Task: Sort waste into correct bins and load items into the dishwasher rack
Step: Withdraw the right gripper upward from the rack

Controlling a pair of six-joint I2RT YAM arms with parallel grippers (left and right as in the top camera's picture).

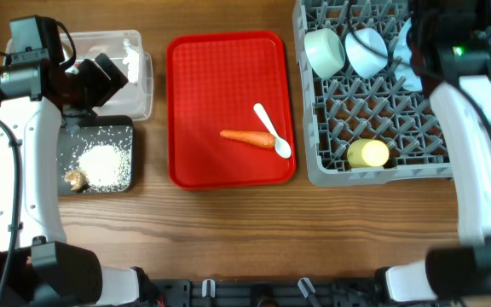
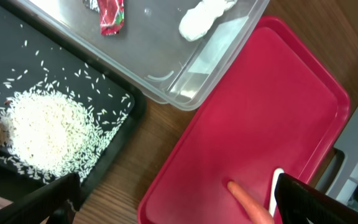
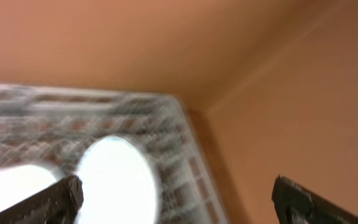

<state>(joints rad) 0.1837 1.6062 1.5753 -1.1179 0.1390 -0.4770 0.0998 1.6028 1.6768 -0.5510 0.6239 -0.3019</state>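
Wooden table [image 1: 228, 222], left pincer [image 2: 176, 190] and right pincer [image 3: 178, 186] released, red wrapper [image 2: 112, 15] only in left-wrist view

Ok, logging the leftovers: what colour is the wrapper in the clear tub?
The wrapper is red; the left wrist view shows it best.

A brown wooden table [image 1: 228, 230] under even light.

Table [image 1: 228, 230]: tub [image 1: 143, 98], tray [image 1: 118, 130], red tray [image 1: 203, 85], rack [image 1: 373, 176]
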